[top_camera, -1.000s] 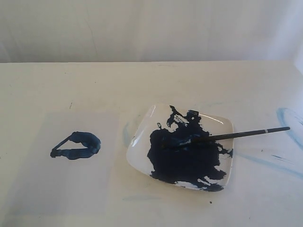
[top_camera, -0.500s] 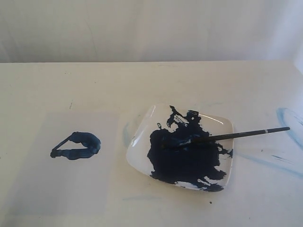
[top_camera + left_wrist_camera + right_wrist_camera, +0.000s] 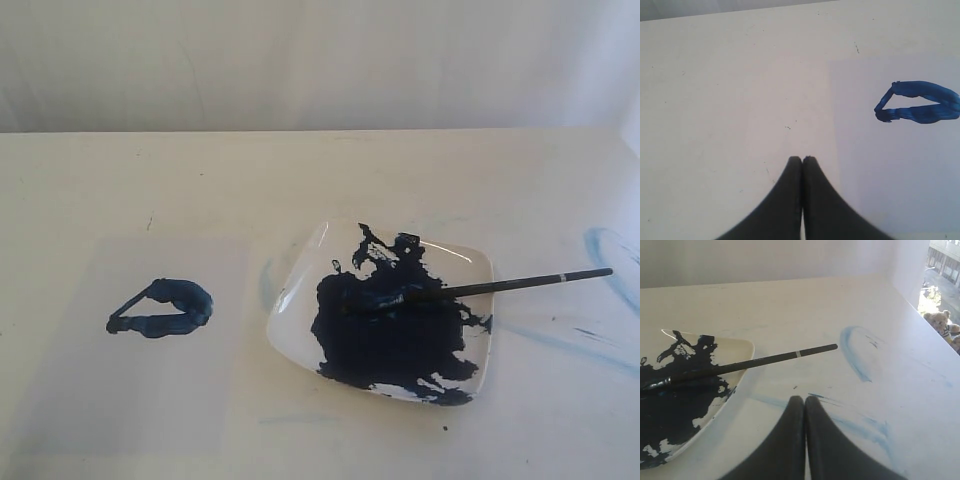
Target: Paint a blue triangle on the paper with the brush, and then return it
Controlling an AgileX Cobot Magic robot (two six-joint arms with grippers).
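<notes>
A small dark-blue triangle (image 3: 160,309) (image 3: 920,102) is painted on the pale paper (image 3: 130,400) (image 3: 900,175) at the table's left. The black-handled brush (image 3: 500,286) (image 3: 765,360) lies with its tip in the dark paint of the white square dish (image 3: 300,270) (image 3: 740,352), its handle sticking out to the right over the rim. My left gripper (image 3: 802,159) is shut and empty, back from the paper's edge. My right gripper (image 3: 804,398) is shut and empty, a short way from the brush handle. Neither gripper shows in the exterior view.
Faint light-blue smears (image 3: 610,250) (image 3: 855,352) mark the tabletop right of the dish. The table's right edge (image 3: 920,315) runs close by, with a drop beyond. A white wall (image 3: 320,60) backs the table.
</notes>
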